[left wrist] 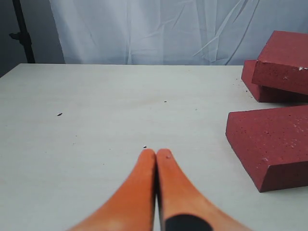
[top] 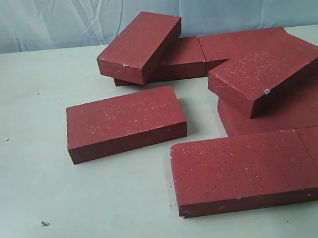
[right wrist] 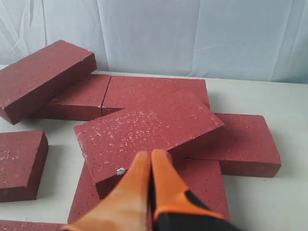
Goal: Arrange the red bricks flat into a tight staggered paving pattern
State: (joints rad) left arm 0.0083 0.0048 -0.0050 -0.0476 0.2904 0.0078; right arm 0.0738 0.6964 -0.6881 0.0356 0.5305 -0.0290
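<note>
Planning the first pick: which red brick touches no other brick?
The dark red rectangular brick lying alone, left in the exterior view; the others touch or overlap neighbours.

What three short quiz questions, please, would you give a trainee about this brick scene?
1. True or false: the left end effector is shut and holds nothing.
2. The lone brick at the left of the exterior view lies: A flat on the table; B propped on another brick; C standing on end.
3. How many bricks rest tilted on other bricks?
Key: 1 true. 2 A. 3 two: the back brick and the right-hand brick.
</note>
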